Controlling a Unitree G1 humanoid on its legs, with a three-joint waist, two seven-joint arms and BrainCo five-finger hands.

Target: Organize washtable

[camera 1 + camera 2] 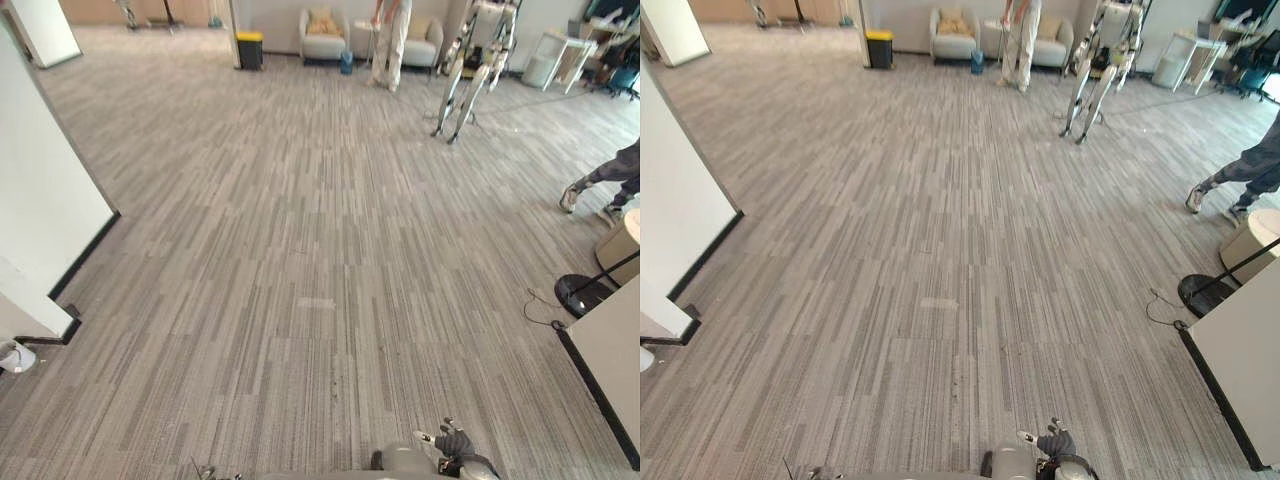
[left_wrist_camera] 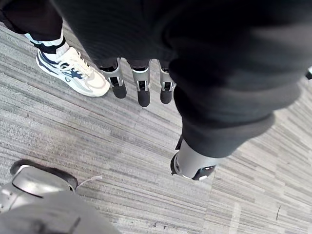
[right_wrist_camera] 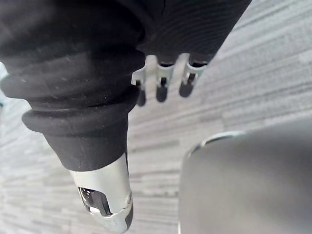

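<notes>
My right hand [image 1: 455, 443] hangs low at the bottom edge of the head views, over grey striped carpet [image 1: 300, 260]. Seen from its own wrist, the right hand [image 3: 161, 83] has straight fingers and a straight thumb [image 3: 109, 195], with nothing between them. My left hand [image 2: 143, 90] also points down at the carpet, its fingers straight and its thumb [image 2: 192, 163] apart, holding nothing.
A white partition [image 1: 40, 190] stands at the left and a white panel with a black base [image 1: 610, 350] at the right, beside a round black stand foot [image 1: 583, 293]. A person's sneaker [image 2: 73, 70] is near my left hand. Far back are armchairs [image 1: 324, 38], a yellow-lidded bin [image 1: 249, 48], a standing person [image 1: 392, 40] and another humanoid robot [image 1: 475, 60].
</notes>
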